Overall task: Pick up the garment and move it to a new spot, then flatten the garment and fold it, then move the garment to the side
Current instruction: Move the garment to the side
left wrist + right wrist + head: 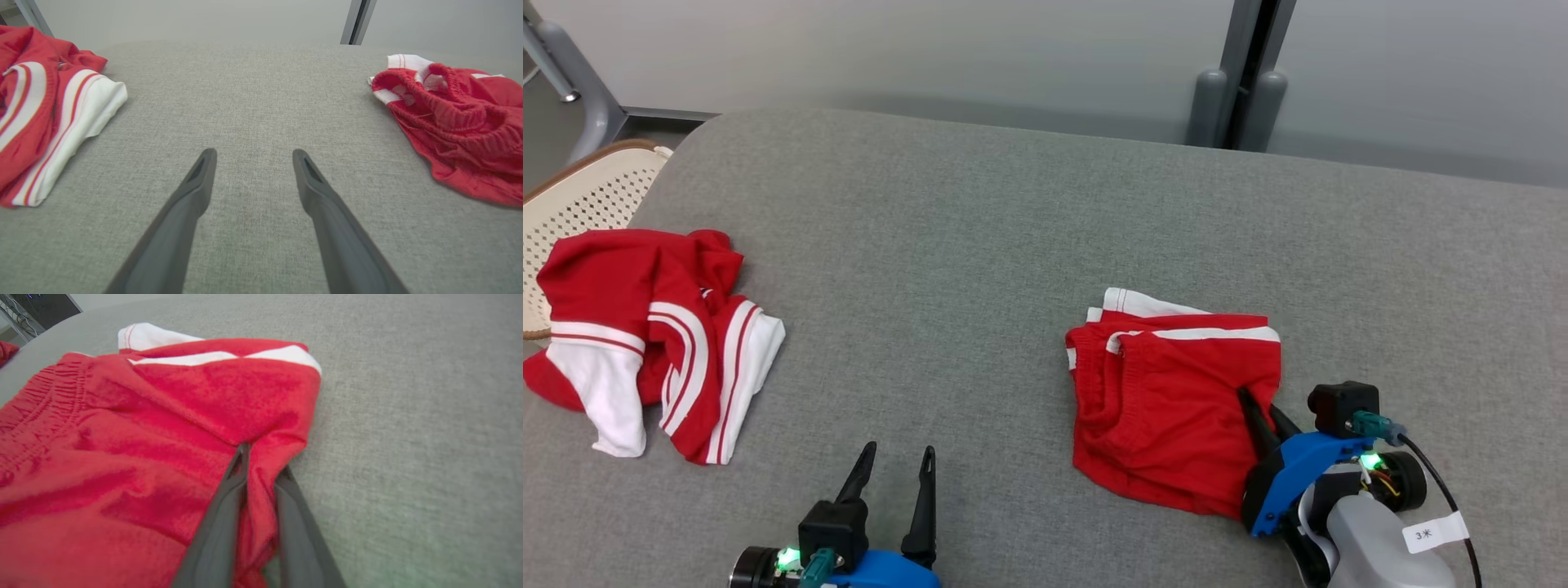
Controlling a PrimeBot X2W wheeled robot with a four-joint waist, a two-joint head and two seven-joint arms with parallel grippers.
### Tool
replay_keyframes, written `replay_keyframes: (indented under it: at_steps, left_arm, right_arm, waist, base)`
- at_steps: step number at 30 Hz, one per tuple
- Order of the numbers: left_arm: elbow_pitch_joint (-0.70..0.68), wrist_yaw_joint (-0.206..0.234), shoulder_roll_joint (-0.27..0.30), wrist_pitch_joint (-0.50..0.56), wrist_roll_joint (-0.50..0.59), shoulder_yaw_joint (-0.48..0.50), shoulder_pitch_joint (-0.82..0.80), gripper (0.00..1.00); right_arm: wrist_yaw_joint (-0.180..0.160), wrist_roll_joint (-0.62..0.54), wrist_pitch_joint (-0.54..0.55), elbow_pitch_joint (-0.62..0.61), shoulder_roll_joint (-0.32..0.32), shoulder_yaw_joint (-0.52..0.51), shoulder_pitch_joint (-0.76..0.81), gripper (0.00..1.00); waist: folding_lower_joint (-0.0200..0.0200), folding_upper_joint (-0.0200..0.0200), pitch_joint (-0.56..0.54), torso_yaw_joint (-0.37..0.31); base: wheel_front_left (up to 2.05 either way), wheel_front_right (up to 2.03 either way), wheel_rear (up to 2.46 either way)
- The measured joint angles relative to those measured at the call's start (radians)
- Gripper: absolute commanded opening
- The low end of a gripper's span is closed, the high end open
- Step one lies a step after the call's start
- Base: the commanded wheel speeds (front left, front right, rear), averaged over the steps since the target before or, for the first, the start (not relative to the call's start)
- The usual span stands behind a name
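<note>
The right gripper [263, 461], nearly closed, pinches the right edge of the folded red shorts [1160, 408] lying on the right half of the grey surface [980, 245]; the left gripper [899, 447] is wide open and empty, over bare fabric.

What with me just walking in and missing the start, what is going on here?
A two-armed robot is handling clothes on a grey padded surface. Its right gripper is pinched on the right-hand edge of the red shorts, which lie roughly folded and flat. Its left gripper is open and holds nothing, over bare surface. A crumpled red and white garment sits far to the left, untouched.
</note>
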Motion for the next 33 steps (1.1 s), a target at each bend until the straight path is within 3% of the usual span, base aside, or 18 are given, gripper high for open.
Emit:
replay_keyframes:
  at_steps: [6,24,28,33]
  left_arm:
    - [-0.028,-0.012,0.0,0.0,0.0,-0.004,-0.004,1.0]
    - [-0.085,-0.063,-0.001,0.0,-0.017,-0.171,-0.06,1.0]
    - [-0.075,-0.066,-0.002,0.0,-0.017,-0.199,-0.071,1.0]
    - [-0.05,-0.075,-0.002,0.0,0.001,-0.205,-0.079,1.0]
  right_arm:
    - [0.001,-0.002,-0.007,-0.032,0.007,-0.027,0.011,0.0]
    - [0.0,-0.044,-0.007,-0.196,0.001,-0.086,0.15,0.0]
    - [0.0,-0.067,-0.007,-0.202,0.001,-0.106,0.154,0.0]
    - [0.0,-0.167,-0.007,-0.162,-0.004,-0.167,0.104,0.0]
  waist:
    - [-0.0001,0.0,-0.002,-0.082]
    - [-0.0002,0.0,-0.003,-0.472]
    - [-0.0003,0.0,0.002,-0.511]
    - [-0.0002,0.0,0.033,-0.502]
  base:
    - [0.0,0.0,0.0]
    - [0.0,0.0,0.0]
    - [0.0,0.0,0.0]
    - [0.0,0.0,0.0]
